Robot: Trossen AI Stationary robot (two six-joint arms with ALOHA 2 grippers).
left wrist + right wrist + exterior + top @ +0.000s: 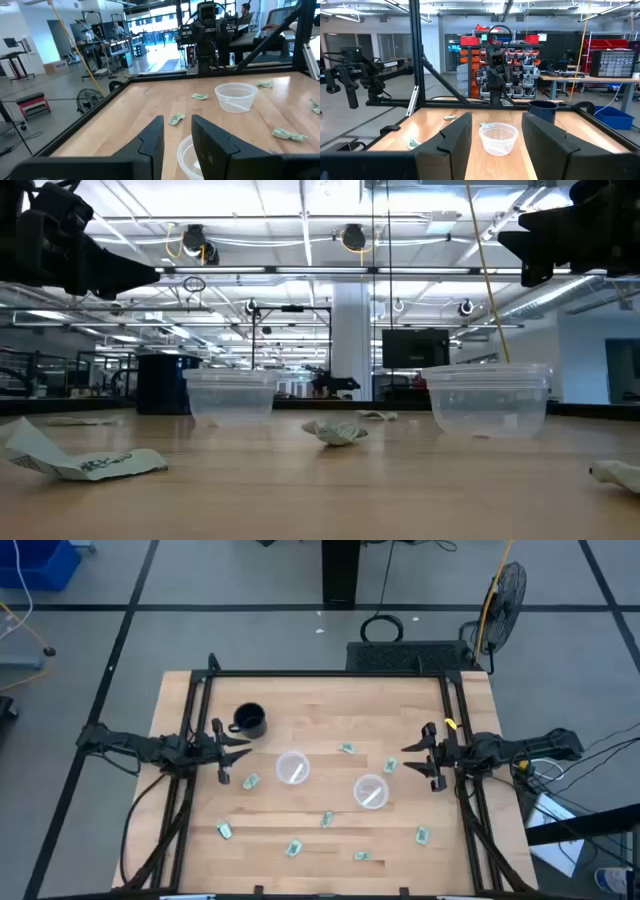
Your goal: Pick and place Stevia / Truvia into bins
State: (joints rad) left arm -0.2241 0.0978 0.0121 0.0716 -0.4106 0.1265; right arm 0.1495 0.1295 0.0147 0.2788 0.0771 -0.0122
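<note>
Several small pale green and white packets lie flat and scattered on the wooden table, among them one near the left cup, one at the far middle and one toward the near edge. Two clear round cups stand upright mid-table. My left gripper is open and empty above the table's left side, pointing at the nearer cup. My right gripper is open and empty above the right side, facing a cup.
A black mug stands at the far left, close to my left gripper. A black metal frame runs along the table's far edge and sides. More packets lie near the front edge and at the near right.
</note>
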